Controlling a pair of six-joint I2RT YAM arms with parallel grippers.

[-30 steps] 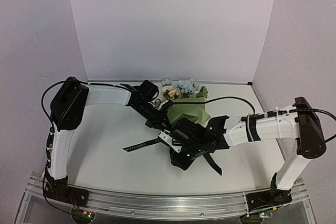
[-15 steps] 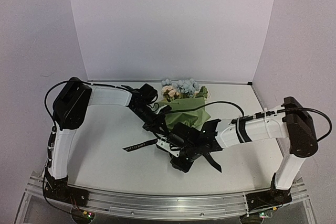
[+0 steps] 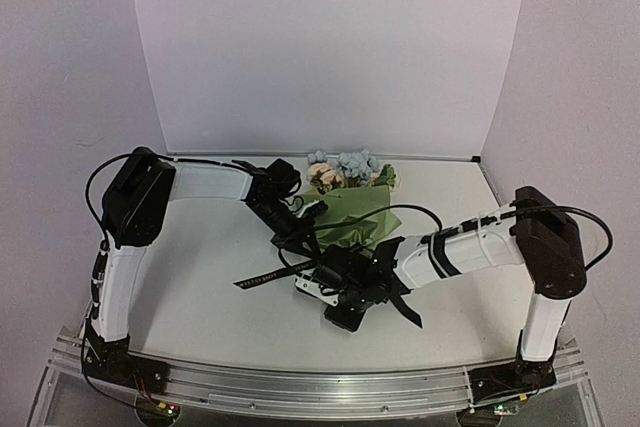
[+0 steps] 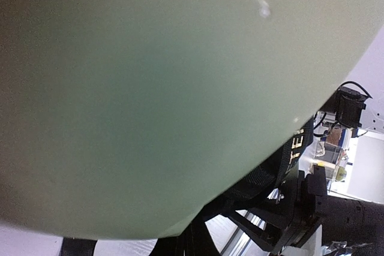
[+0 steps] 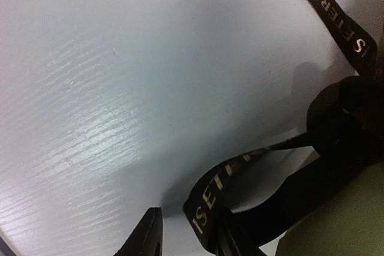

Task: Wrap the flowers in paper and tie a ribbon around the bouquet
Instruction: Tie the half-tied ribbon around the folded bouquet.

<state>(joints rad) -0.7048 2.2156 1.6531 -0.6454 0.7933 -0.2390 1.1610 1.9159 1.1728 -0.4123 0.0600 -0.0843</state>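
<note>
As the right arm [image 3: 470, 247] swings farther left than a second ago, the right gripper [image 3: 340, 305] meets the bouquet's [image 3: 355, 215] narrow end on the table [image 3: 200, 247]. The ribbon [image 5: 207, 199] loops at its fingers, and I cannot tell if it grips. The left gripper [image 3: 298, 244] stays clenched against the paper [image 4: 150, 88].

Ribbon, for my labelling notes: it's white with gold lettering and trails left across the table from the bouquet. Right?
Not white: the ribbon is black, as the right wrist view shows. The gold lettering and leftward trail from the bouquet hold.
</note>
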